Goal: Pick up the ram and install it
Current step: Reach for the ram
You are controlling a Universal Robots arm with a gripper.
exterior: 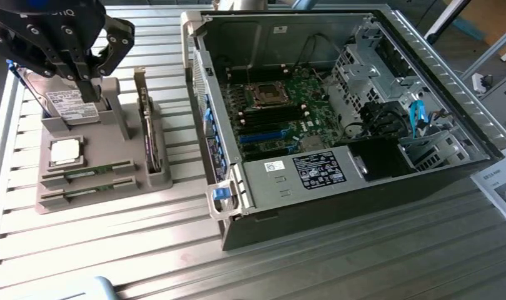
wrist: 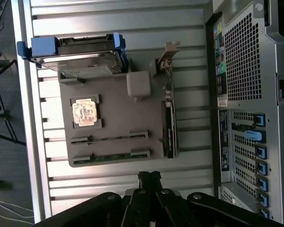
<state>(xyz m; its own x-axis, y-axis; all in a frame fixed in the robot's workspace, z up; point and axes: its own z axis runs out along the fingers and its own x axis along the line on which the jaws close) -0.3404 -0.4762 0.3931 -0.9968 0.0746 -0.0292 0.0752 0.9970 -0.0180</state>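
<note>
My gripper (wrist: pixel 149 178) is pressed together, empty, above the fixture (wrist: pixel 118 113); the ram (wrist: pixel 111 156) lies in its edge slot, long axis along that edge.

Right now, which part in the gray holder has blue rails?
The hard drive at the holder's end. The square chip, the bracketed card and the ram have no blue.

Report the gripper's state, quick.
Gripper: shut, holding nothing, above the tray; a ram lies in its slot.
</note>
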